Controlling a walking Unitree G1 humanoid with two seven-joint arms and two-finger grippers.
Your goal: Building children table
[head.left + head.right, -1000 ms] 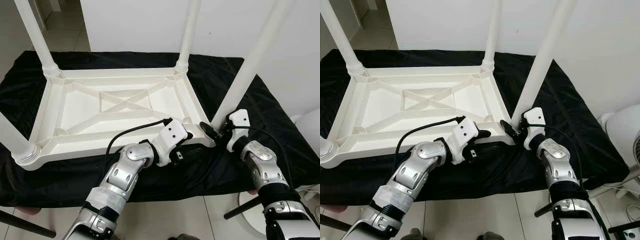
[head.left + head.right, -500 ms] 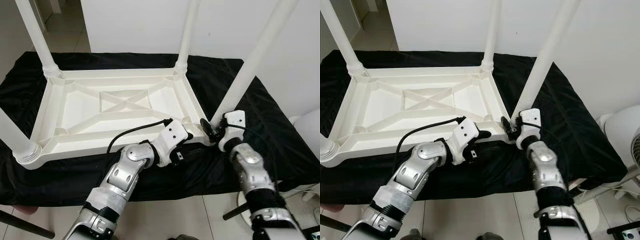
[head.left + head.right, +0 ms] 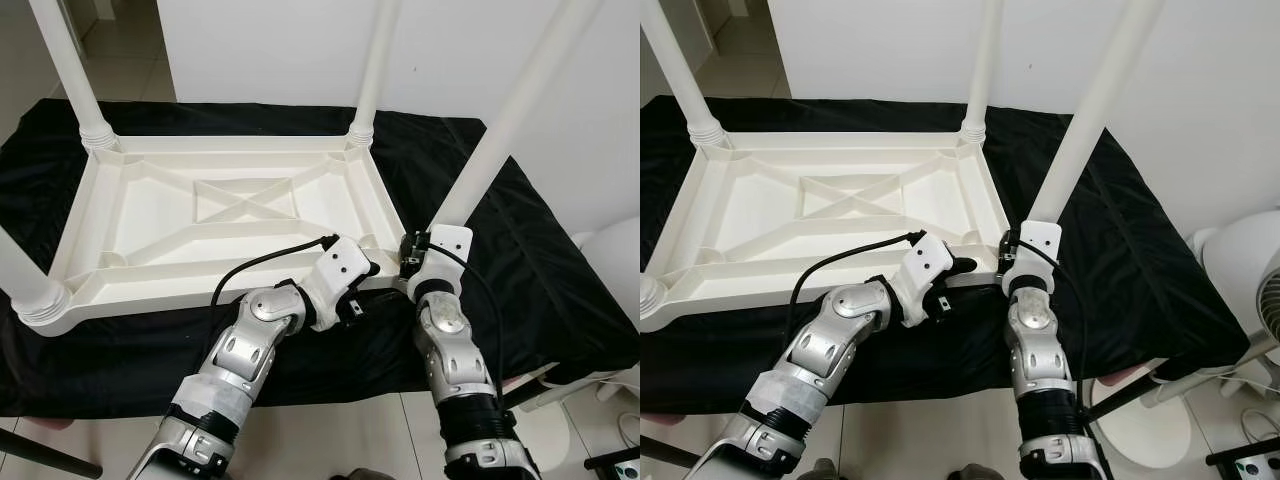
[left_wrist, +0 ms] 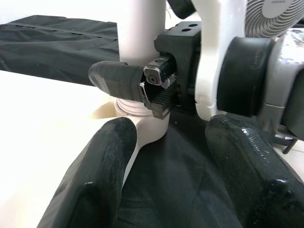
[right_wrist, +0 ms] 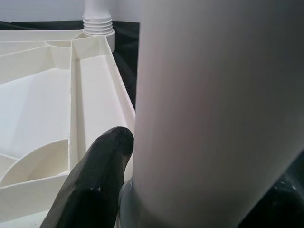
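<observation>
Right claw (image 3: 1012, 250) clamps table leg (image 3: 1095, 100) base.

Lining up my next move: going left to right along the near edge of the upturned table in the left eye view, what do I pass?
Near-left table leg → left gripper at the tabletop's near rim → right gripper around the base of the near-right leg → black cloth.

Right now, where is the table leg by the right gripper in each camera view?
Left eye: near-right leg rises diagonally toward the upper right.
Right eye: same diagonal, right of centre.
Left wrist: white column behind a toothed black finger.
Right wrist: broad white cylinder, close up.
Shared landmark: right gripper at its base.
</observation>
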